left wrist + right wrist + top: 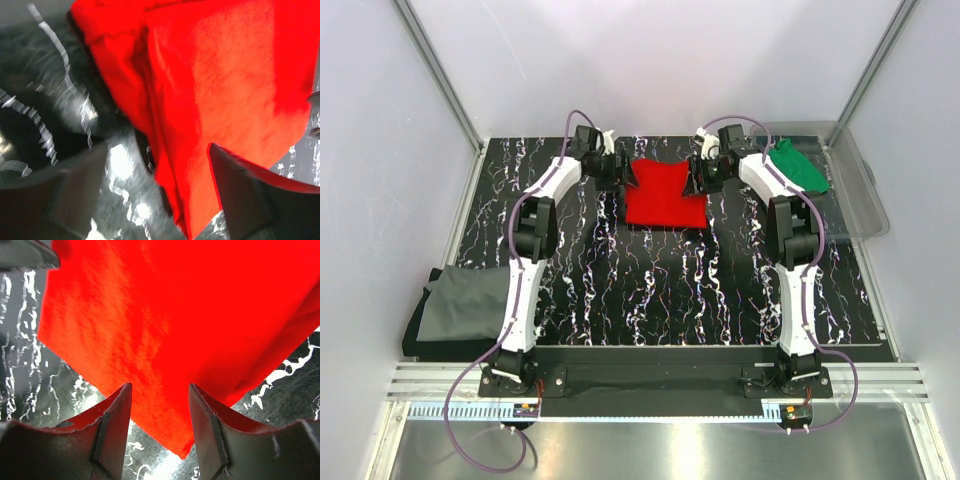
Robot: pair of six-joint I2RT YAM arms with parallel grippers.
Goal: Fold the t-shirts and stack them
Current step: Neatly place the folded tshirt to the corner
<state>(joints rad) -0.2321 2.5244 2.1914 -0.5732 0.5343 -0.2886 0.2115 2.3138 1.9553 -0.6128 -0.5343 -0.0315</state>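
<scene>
The bright red t-shirt (665,195) lies folded into a rough square at the far middle of the table. My left gripper (620,172) is at its far left corner and my right gripper (698,175) at its far right corner. In the left wrist view the gripper (160,192) is wide open, and the red cloth (225,75) has its layered edge between the fingers. In the right wrist view the gripper (160,410) is open with a corner of the red cloth (165,340) between the fingers. The green t-shirt (798,168) lies at the far right. The dark grey t-shirt (460,305) lies at the near left.
A clear plastic bin (860,190) stands at the far right edge, with the green shirt at its left end. The table (650,290) is black with white marbling. Metal frame posts and white walls close in the back and sides.
</scene>
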